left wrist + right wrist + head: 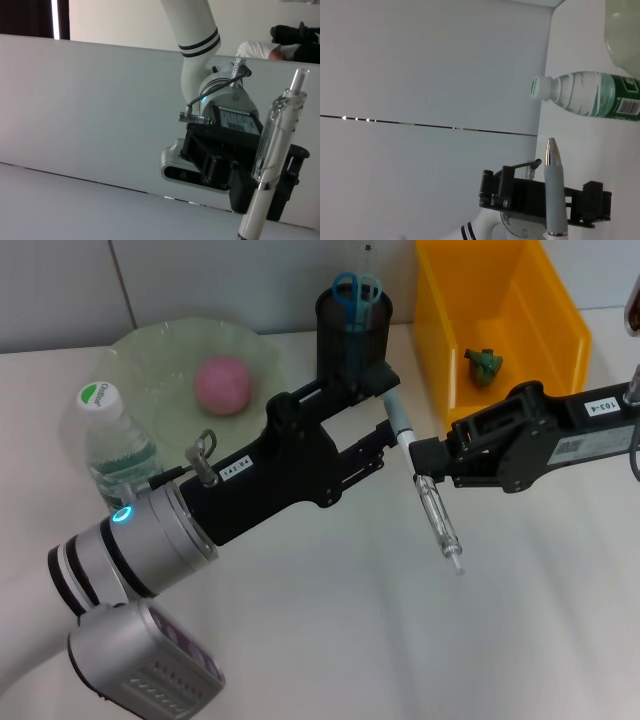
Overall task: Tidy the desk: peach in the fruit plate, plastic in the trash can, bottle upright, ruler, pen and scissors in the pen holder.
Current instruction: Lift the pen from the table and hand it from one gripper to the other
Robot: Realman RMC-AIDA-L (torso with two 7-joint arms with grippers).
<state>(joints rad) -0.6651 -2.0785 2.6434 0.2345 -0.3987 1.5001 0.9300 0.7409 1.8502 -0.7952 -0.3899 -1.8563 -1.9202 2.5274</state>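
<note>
Head view, pen (pixel 425 480) held in the air over the white surface (pixel 400 640), right gripper (pixel 425 462) pinching its middle, left gripper (pixel 385 430) spread around its grey upper end, just in front of the pen holder (pixel 352 335) with blue scissors (pixel 357 290), peach (pixel 223 384) on the fruit plate (pixel 150 360), bottle (pixel 115 445) upright beside it.

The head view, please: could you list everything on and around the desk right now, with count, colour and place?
desk: one, white, under everything.
fruit plate: one, pale green, far left.
peach: one, pink, on the plate.
bottle: one, clear with green label, upright, near the plate's left edge.
pen holder: one, black mesh, far centre.
scissors: one pair, blue handles, in the holder.
trash can: one, yellow, far right.
plastic: one green wad, in the can.
pen: one, grey and clear, held by the right gripper.
left gripper; right gripper: black, mid-desk.
</note>
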